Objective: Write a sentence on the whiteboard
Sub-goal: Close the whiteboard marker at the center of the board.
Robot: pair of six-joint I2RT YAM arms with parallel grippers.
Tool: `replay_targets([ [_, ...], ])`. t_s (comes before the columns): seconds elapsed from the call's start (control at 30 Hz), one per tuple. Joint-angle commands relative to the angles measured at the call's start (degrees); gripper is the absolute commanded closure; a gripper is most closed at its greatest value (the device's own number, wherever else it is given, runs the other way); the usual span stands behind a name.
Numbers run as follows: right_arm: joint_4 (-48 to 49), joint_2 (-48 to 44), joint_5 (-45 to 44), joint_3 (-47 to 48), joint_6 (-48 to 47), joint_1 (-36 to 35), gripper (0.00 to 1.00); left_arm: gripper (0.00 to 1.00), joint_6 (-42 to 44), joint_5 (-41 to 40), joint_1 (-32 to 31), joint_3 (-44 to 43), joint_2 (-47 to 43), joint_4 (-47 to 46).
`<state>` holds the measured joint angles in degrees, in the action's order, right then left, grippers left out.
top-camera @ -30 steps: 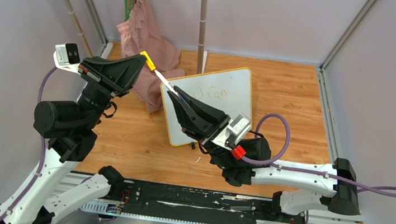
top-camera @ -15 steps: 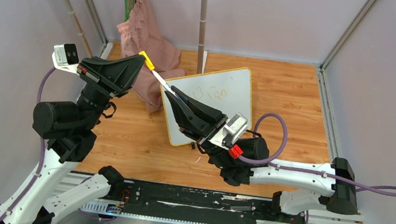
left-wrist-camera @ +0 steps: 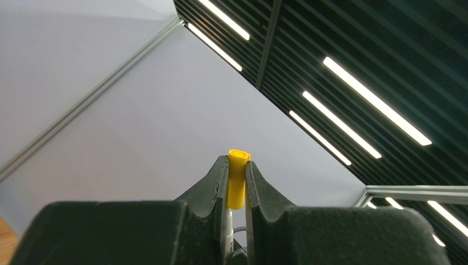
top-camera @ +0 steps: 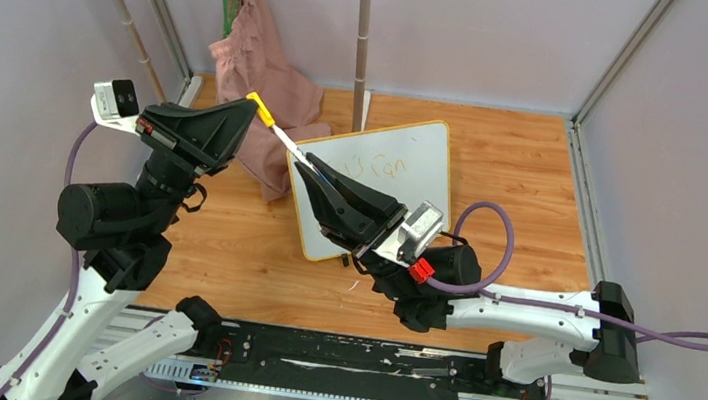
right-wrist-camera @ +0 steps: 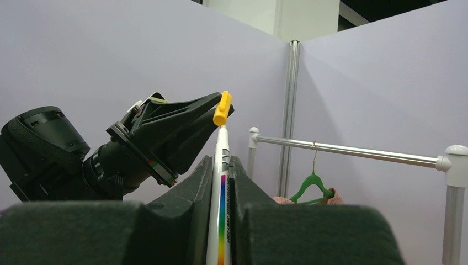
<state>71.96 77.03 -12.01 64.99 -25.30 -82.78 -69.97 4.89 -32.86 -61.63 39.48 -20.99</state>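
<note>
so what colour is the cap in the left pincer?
Yellow. The cap, clamped in the left pincer, shows best in the left wrist view.

The whiteboard (top-camera: 402, 180) is glossy and smooth, white, with a thin yellow-orange frame that looks like plastic. Under it the worktop (top-camera: 523, 179) shows warm wood grain with a low sheen. Left of the whiteboard hangs soft, creased pink cloth (top-camera: 263, 79). The marker (right-wrist-camera: 219, 221) is smooth white plastic with a printed rainbow stripe, and its cap (right-wrist-camera: 222, 107) is slightly shiny yellow plastic. The left claw (left-wrist-camera: 237, 161) and right claw (right-wrist-camera: 222, 160) are matt black plastic. The rail (right-wrist-camera: 353, 152) beyond the whiteboard is brushed metal.
</note>
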Motion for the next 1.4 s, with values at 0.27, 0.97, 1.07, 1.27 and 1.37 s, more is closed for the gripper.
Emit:
replay_targets([
  [0.27,2.4,-1.8,0.0,-0.3,1.1,0.6,1.0,1.0,2.3,-1.6,-0.4,-2.1,0.6,-1.6],
  [0.97,2.8,-0.9,0.0,1.0,0.1,0.6,1.0,1.0,2.1,0.1,-0.4,-2.0,0.9,-1.5],
  [1.07,2.8,-0.8,0.0,1.3,0.1,0.6,1.0,1.0,2.0,0.3,-0.4,-1.9,0.8,-1.5],
  [1.27,2.8,-0.3,0.0,1.8,-0.1,0.6,1.0,1.0,1.5,0.8,-0.4,-1.3,0.5,-1.5],
  [1.37,2.8,-0.2,0.0,2.0,-0.2,0.7,1.0,1.0,1.3,0.9,-0.4,-1.2,0.3,-1.5],
])
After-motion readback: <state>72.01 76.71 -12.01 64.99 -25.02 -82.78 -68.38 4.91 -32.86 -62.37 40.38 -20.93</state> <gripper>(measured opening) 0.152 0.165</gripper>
